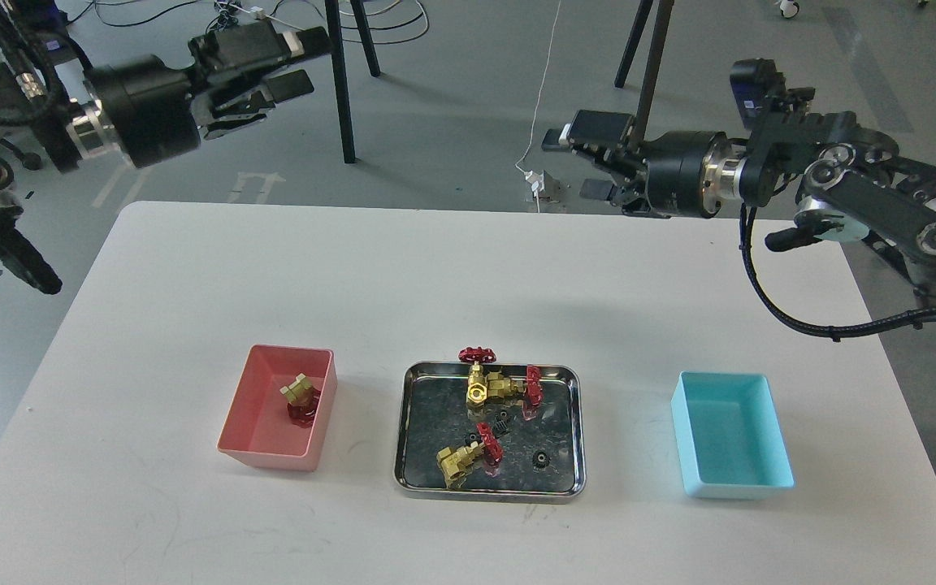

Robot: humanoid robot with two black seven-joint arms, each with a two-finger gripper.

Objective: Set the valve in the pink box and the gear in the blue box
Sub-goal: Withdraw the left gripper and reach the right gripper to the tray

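Three valves remain in the steel tray (408,422) at the middle of your white surface (468,268), while a fourth valve (300,396) already lies inside the pink box (234,422), handwheel down against the floor of the bin. In the tray, one valve (478,382) stands at the far rim with its red handwheel upright, a second valve (517,385) lies just beside it, touching or nearly so, and a third valve (464,457) lies tilted toward the near left corner. Two small black gears rest among them: one gear (503,421) near the tray's centre, another gear (541,460) toward the near right. A third dark piece beside the near valve is too small to identify. The blue box (695,439) sits well to the right of the tray and holds nothing visible.

Your left gripper (293,63) hovers high beyond the far left of the surface, its fingers apart and holding nothing. Your right gripper (578,158) hangs above the far edge on the right, likewise spread wide and carrying nothing, well apart from every part.
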